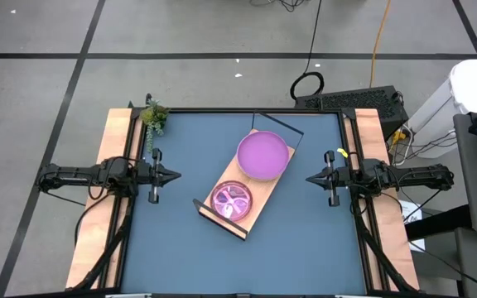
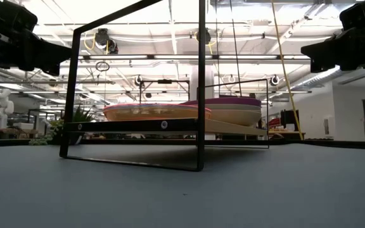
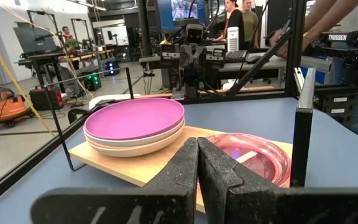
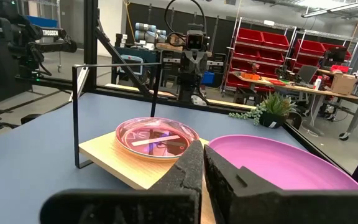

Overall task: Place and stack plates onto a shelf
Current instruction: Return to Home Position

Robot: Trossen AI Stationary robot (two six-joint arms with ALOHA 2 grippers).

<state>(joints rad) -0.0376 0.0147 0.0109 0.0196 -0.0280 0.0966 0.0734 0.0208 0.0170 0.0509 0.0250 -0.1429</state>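
A: Where is the shelf [image 1: 265,192]?
B: In the middle of the blue table [image 1: 189,248], lying on a diagonal, with a thin black frame at each end.
A: And the plates?
B: 2 stacks stand on the board. The purple plate [image 1: 262,156] tops the far one, and the left wrist view shows a beige plate [image 3: 138,149] under it. The pink plate [image 1: 232,199], translucent, tops the near one. From table height an orange plate [image 2: 151,114] shows beneath it.
A: Do the stacks touch?
B: They stand just beside each other. I cannot tell whether the rims meet.
A: The claws?
B: The left claw [image 1: 175,175] hangs by the table's left edge, clenched on nothing, tips aimed at the shelf. The right claw [image 1: 310,178] mirrors it at the right edge, also clenched and empty. Both are well apart from the shelf.
A: Anything else?
B: 1 small plant [image 1: 154,117] at the far left corner.
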